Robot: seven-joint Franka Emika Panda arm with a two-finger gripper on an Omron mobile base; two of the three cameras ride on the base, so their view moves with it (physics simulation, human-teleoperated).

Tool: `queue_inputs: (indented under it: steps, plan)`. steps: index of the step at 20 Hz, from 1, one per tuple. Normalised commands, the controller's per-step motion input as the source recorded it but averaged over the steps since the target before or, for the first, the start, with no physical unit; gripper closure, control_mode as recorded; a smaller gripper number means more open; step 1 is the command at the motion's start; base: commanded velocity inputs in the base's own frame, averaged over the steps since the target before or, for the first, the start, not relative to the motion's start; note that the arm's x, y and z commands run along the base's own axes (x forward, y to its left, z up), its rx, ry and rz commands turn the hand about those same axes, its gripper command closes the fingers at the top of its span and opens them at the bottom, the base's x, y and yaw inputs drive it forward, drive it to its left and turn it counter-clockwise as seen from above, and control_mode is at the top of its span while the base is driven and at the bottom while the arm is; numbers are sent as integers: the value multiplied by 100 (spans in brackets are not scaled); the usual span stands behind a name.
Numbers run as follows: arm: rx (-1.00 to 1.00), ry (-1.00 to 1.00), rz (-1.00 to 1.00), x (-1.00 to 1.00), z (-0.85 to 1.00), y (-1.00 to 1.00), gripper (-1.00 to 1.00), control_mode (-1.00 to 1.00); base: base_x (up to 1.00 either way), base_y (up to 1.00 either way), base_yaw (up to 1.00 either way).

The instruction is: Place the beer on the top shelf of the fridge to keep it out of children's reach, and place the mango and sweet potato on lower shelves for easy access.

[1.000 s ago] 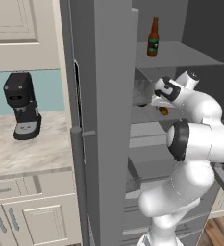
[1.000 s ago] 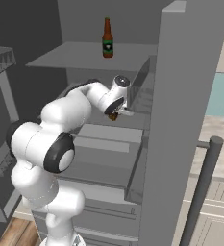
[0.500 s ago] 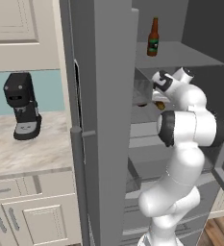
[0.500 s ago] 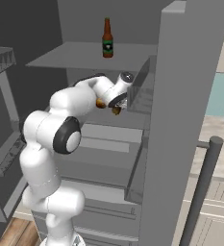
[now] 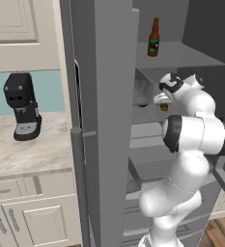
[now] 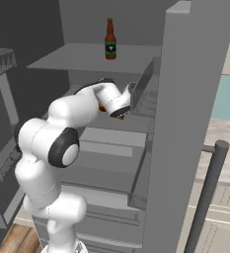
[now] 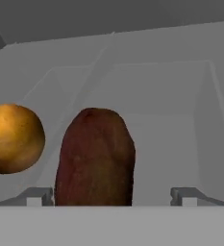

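My gripper [image 7: 112, 194] stands wide around the sweet potato [image 7: 95, 158], which sits beside the mango [image 7: 13, 138] on a lower shelf for easy reach, beer [image 5: 154, 38] above on the top shelf [image 5: 181, 54].

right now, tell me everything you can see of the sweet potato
The sweet potato is a stubby, dark brown oblong lump with a reddish tint and a dull, rough-looking skin. In the hand view it lies on its side, rounded end pointing away, on a pale grey lower shelf inside the fridge. It sits between the spread fingertips of the open claw, nearer one of them; contact cannot be told. The round orange mango lies close beside it.
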Motion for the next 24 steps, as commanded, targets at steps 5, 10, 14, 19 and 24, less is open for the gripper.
queue_inputs:
  steps: [5,10,14,19,24]
  plan:
    - [-16,0,0,-98,2,6,-100,-100,0,0,0]
    - [-17,0,0,-100,22,0,-100,-100,0,0,0]
    - [-20,0,0,-100,3,8,-100,-100,0,0,0]
    - [-19,0,0,-100,0,19,-100,-100,0,0,0]
    - [-17,-1,0,-100,8,26,-100,-100,0,0,0]
